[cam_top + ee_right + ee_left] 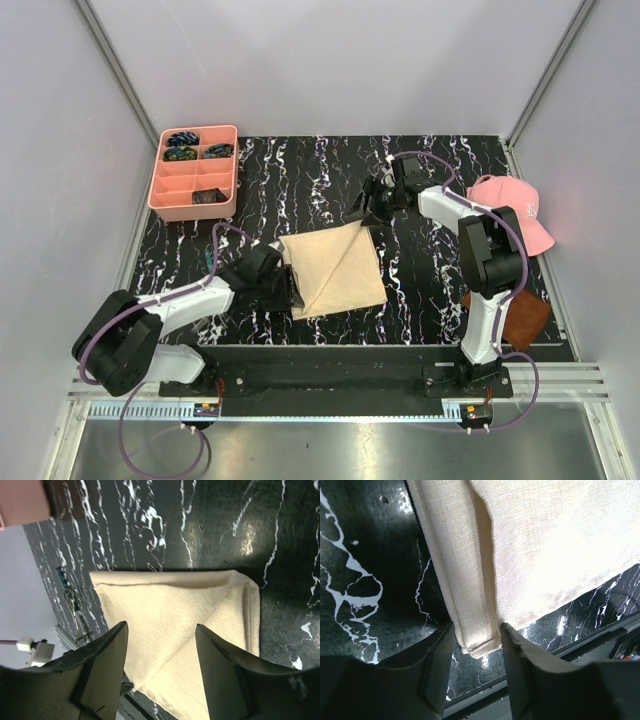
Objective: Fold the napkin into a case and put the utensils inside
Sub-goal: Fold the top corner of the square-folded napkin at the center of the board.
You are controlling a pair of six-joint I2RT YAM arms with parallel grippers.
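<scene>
The beige napkin (333,270) lies folded flat on the black marbled mat, with a diagonal crease across it. My left gripper (292,290) is low at its near-left edge. In the left wrist view the left gripper (477,626) stands open, and the napkin's (470,580) folded corner lies loosely between the fingers (437,670). My right gripper (362,212) hovers at the napkin's far right corner. Seen from the right wrist, the right gripper (160,626) is open above the napkin (170,610), holding nothing. The utensils are partly in view, left of the napkin by the left arm.
A pink compartment tray (160,178) with small dark blue-green items stands at the back left. A pink cap (515,205) lies at the right edge. A brown square (525,318) sits behind the right arm's base. The mat's near edge (380,345) is close to the napkin.
</scene>
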